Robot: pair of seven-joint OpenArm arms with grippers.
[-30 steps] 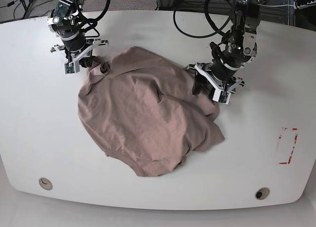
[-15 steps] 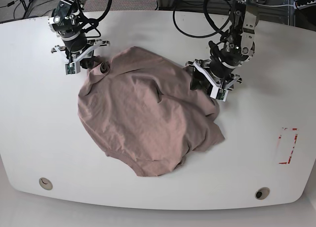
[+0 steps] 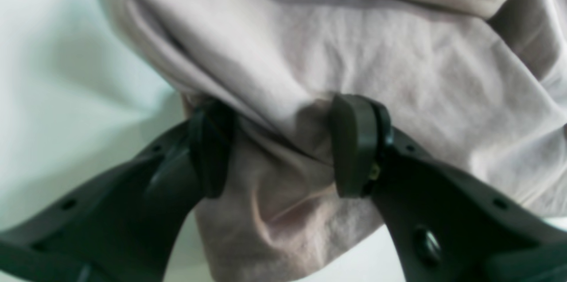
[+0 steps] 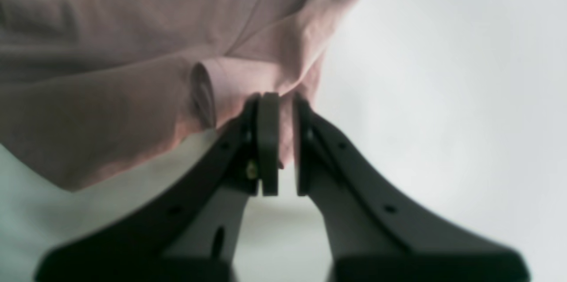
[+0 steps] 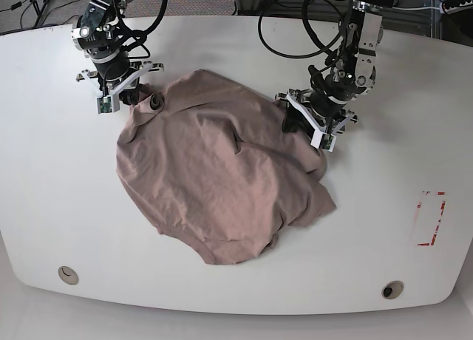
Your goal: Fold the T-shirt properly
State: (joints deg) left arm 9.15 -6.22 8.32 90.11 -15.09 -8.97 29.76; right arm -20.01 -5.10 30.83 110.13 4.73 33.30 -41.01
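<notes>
T-shirt (image 5: 214, 177) | mauve-tan, plain | crumpled, unfolded | lying mid-table

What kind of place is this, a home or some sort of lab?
Probably a robotics lab: a white table, the T-shirt worked by the left gripper and right gripper, and loose cables behind.

Robot lab: white table (image 5: 384, 229), cables (image 5: 284, 29) behind.
</notes>
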